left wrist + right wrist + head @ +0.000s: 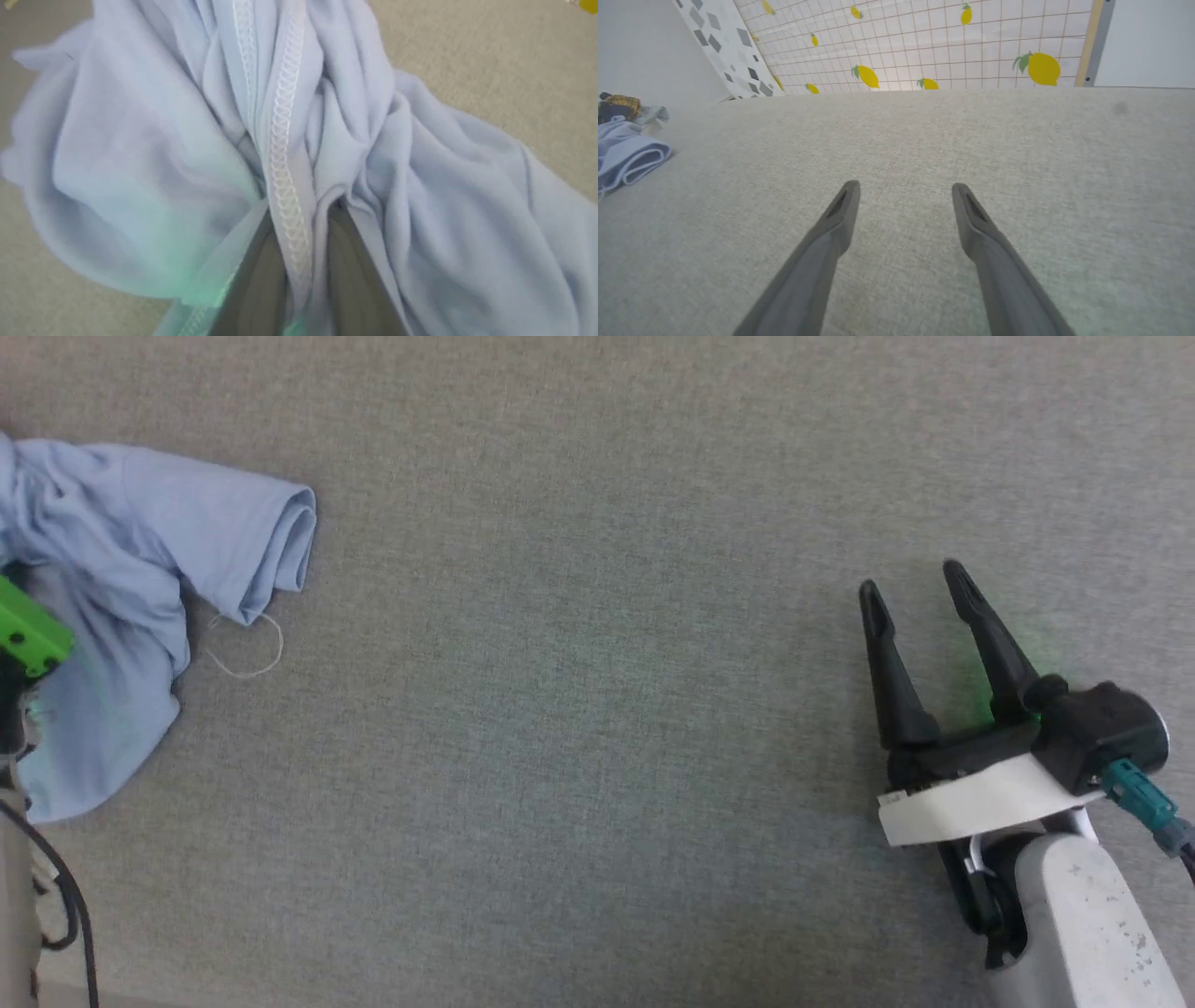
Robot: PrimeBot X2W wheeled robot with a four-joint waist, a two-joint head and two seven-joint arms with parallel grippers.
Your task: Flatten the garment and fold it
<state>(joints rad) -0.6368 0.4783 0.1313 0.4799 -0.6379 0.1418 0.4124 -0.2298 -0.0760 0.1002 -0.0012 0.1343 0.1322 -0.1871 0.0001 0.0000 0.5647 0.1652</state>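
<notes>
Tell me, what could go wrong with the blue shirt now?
The left gripper pinches a bunched seam of the shirt, so pulling may drag the whole crumpled heap instead of spreading it. The open right gripper sits far off, so it may not help soon. The loose thread might snag.

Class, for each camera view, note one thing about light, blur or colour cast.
Left wrist view: the garment looks soft and blurred, with a green tint near the bottom edge. Head view: a green glow lies beside the right gripper. Right wrist view: fingers sharp, the lemon-tiled wall washed bright.
</notes>
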